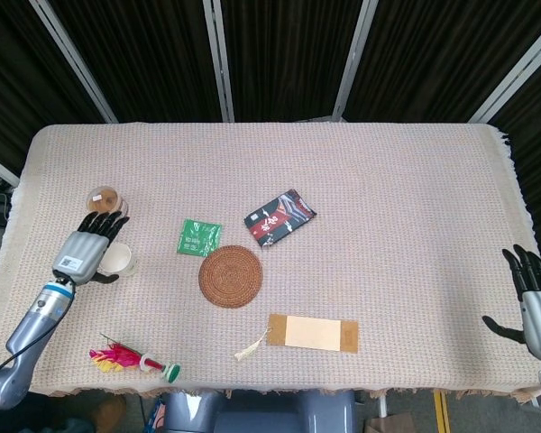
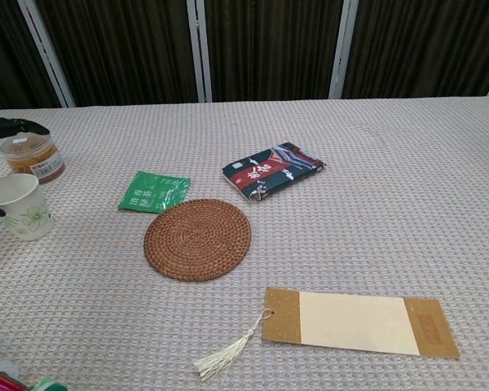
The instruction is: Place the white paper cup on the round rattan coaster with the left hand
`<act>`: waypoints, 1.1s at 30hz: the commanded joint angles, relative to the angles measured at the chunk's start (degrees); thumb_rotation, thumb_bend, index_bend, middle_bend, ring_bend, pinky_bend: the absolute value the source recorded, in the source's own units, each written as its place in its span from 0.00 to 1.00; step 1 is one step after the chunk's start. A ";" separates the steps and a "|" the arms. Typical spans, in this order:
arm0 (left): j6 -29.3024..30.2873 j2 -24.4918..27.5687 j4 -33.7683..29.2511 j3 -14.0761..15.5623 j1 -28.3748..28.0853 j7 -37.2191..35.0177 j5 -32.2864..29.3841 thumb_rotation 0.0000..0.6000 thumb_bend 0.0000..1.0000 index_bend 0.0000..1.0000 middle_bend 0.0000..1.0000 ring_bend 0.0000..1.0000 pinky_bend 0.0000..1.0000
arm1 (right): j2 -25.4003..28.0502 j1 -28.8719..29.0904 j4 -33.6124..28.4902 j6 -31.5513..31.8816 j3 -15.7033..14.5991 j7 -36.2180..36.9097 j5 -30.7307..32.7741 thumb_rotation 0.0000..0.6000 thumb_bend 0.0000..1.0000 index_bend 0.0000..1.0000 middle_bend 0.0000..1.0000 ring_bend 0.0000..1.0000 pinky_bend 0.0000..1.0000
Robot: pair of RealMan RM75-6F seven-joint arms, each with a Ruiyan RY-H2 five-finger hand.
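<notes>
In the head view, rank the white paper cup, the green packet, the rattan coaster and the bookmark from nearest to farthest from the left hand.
1. White paper cup, right beside the left hand, on its inner side.
2. Green packet, further toward the table's middle.
3. Rattan coaster, just past the packet, slightly nearer the front edge.
4. Bookmark, near the front edge, farthest off.

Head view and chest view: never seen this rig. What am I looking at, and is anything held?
A two-armed robot with finger hands sits at a cloth-covered table. The head view looks down from above; the chest view looks across from lower down. The left hand is spread beside the white paper cup, not yet gripping it. The right hand hangs open at the table edge, holding nothing. Also on the cloth: the round rattan coaster, a green packet, a dark pouch, a small lidded jar, a tasselled bookmark and a feathered toy.
</notes>
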 commanded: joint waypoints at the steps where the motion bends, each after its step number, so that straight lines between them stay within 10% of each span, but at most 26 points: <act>1: -2.81 -2.06 2.74 0.07 -1.73 -1.32 -1.11 1.00 0.00 0.06 0.14 0.10 0.15 | -0.15 0.14 0.48 -0.52 0.27 0.00 0.86 1.00 0.00 0.00 0.00 0.00 0.00; 12: -3.33 -3.79 6.77 1.03 -2.46 -3.36 -1.40 1.00 0.09 0.33 0.42 0.36 0.48 | -0.13 0.20 0.78 -0.88 0.39 0.51 1.49 1.00 0.00 0.00 0.00 0.00 0.00; 33: 5.50 1.60 -12.50 0.35 -3.11 -3.66 6.29 1.00 0.09 0.36 0.44 0.43 0.53 | -0.16 0.61 0.41 -1.53 0.38 0.64 1.75 1.00 0.00 0.00 0.00 0.00 0.00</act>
